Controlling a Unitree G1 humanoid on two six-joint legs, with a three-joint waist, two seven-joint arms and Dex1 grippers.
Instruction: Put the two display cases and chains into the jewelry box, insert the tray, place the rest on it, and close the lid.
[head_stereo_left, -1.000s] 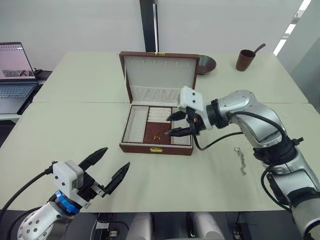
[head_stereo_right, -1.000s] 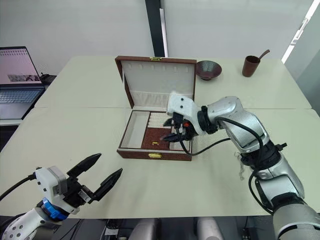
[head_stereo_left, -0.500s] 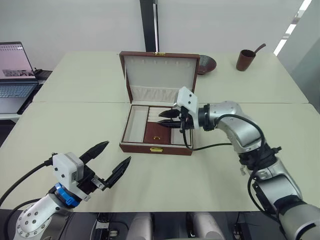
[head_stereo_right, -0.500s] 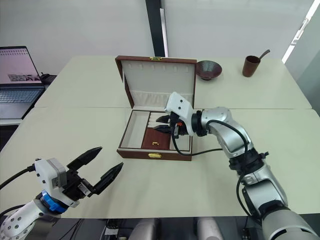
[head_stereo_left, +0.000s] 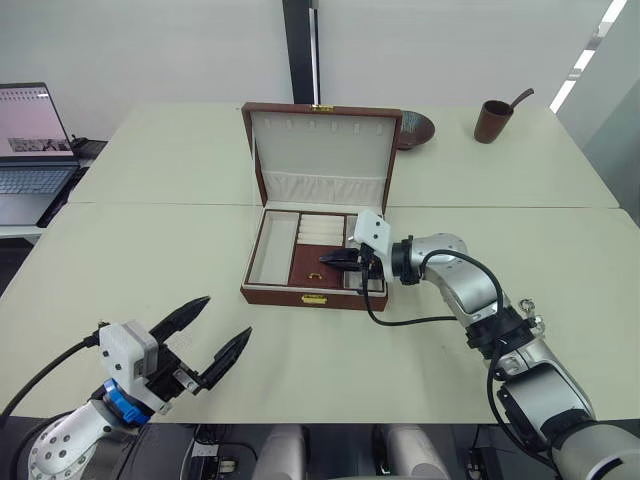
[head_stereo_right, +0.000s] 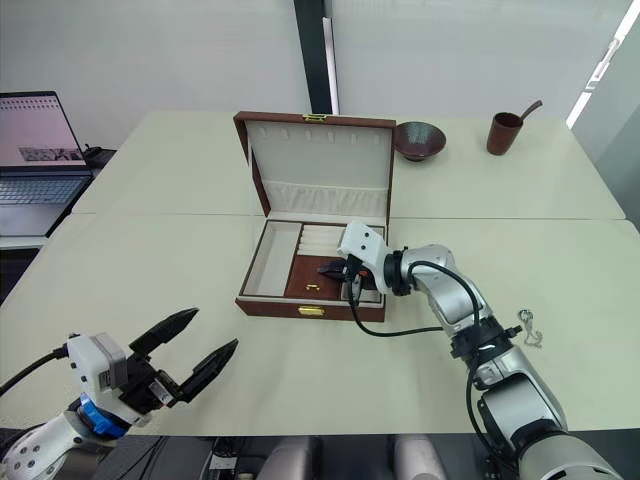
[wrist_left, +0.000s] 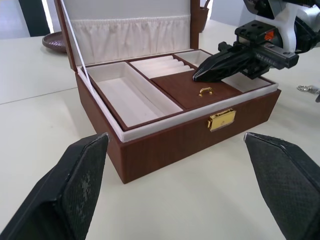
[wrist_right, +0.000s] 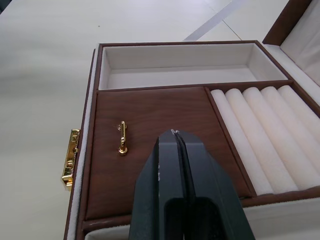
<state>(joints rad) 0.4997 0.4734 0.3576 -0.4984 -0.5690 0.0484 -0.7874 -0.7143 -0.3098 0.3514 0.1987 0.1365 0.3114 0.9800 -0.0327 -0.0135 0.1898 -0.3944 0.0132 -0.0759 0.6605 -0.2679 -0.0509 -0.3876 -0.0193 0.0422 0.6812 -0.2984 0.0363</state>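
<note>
Black fingers of my left gripper (head_stereo_left: 210, 333) are nearest, hanging low over the near table edge, spread wide, holding nothing, touching nothing. Same as a sec ago, basically parked.

Next out: the jewelry box (head_stereo_left: 313, 291) mid-table, open, gold clasp facing me. The tray (wrist_right: 165, 150) is already seated inside it, w/ its brown panel, small gold pull (wrist_right: 122, 138), the ring rolls and a long cream section all bare.

What's changed: my right gripper (head_stereo_left: 335, 258) was up over the right side of the box w/ fingers apart a sec ago, and has dropped down low over the tray's brown panel, fingers now pressed together. Wrist cam shows both tips meeting w/ nothing between them, sitting just beside the pull, not on it. Can't tell if the tips touch the panel or hover right above it. My guess is I'm checking or pressing the tray home, so the insert step looks about done.

Off to my right on the table lies one of the chains (head_stereo_right: 526, 326), well apart from the box, so the "place the rest" part isn't finished imo.

Furthest back, the lid (head_stereo_left: 322, 146) stands upright, cream lining facing me, not closed yet.
</note>
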